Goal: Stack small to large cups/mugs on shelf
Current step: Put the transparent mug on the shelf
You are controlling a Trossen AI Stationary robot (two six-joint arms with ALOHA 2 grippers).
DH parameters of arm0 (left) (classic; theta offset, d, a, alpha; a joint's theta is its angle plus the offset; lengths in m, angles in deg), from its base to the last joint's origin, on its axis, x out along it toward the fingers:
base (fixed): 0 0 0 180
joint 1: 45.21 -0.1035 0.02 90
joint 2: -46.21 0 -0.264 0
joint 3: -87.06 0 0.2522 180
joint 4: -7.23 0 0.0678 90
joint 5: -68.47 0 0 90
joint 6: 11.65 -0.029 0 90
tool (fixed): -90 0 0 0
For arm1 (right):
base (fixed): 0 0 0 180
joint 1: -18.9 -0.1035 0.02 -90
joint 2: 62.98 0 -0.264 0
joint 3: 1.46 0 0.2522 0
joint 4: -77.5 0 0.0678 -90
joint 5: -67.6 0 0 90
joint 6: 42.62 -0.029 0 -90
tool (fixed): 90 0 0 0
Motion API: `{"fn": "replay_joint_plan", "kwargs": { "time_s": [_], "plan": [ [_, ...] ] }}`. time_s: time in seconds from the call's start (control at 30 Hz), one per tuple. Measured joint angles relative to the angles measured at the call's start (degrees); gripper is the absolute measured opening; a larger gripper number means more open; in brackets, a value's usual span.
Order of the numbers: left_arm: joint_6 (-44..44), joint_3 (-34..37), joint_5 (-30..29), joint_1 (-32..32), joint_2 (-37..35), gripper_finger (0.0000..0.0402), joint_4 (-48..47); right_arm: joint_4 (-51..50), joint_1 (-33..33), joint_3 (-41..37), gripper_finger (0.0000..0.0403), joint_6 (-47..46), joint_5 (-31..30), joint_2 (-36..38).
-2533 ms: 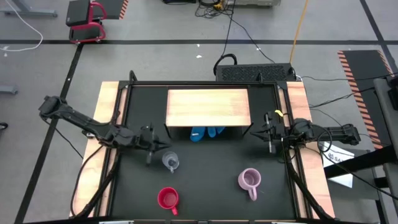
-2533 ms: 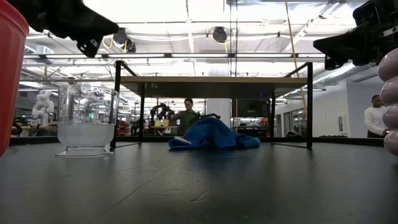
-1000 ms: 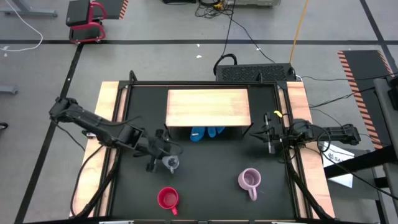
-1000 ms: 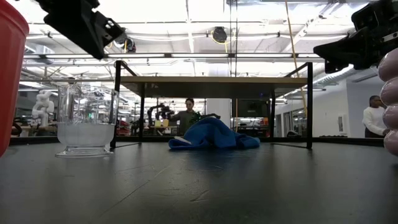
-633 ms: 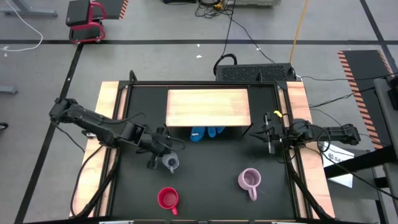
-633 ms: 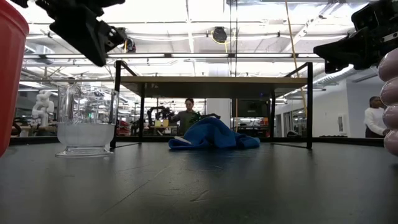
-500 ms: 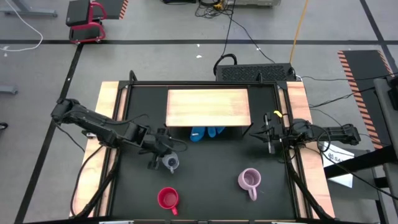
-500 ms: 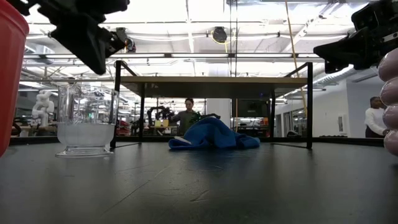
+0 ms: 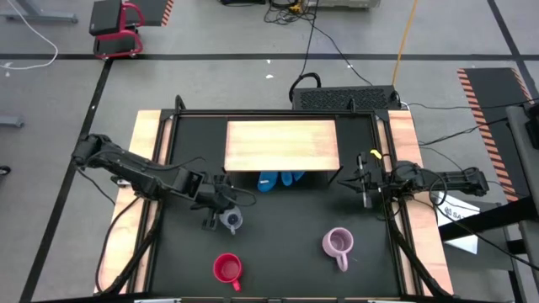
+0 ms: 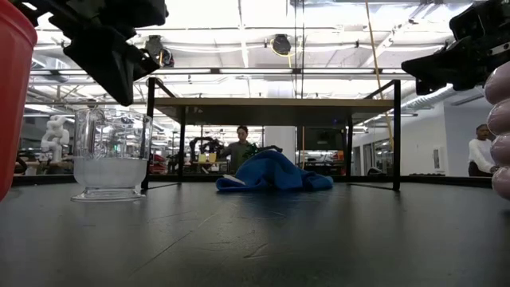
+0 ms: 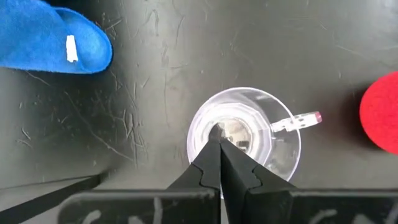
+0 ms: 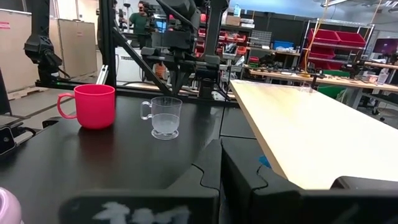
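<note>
A small clear glass cup (image 11: 245, 134) stands upright on the black tabletop, left of centre (image 9: 231, 220). My left gripper (image 11: 219, 142) is shut and points down over the cup's mouth; in the low view it (image 10: 127, 97) hangs just above the rim. The red mug (image 9: 226, 268) stands near the front edge. The lilac mug (image 9: 338, 243) stands at the front right. The shelf (image 9: 282, 145) with its wooden top stands at the far middle. My right gripper (image 12: 219, 146) is shut and waits at the table's right side (image 9: 364, 187).
A blue cloth (image 9: 280, 179) lies under the shelf on the tabletop. The shelf's black legs (image 10: 150, 131) stand just behind the glass cup. People (image 10: 239, 147) are in the room beyond the table.
My left gripper has come down toward the clear glass cup and a little toward the table's right edge, staying shut. The cups have kept still.
</note>
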Motion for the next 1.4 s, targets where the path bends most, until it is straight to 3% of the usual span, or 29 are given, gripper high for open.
{"fn": "replay_joint_plan", "kwargs": {
  "time_s": [1.4],
  "plan": [
    [2.0, 0.0, 1.0, -2.5, 0.0, 0.0175, -0.5, -0.1, 0.0, 0.0, 0.0000, -1.3, 0.0, 0.0]
  ]
}}
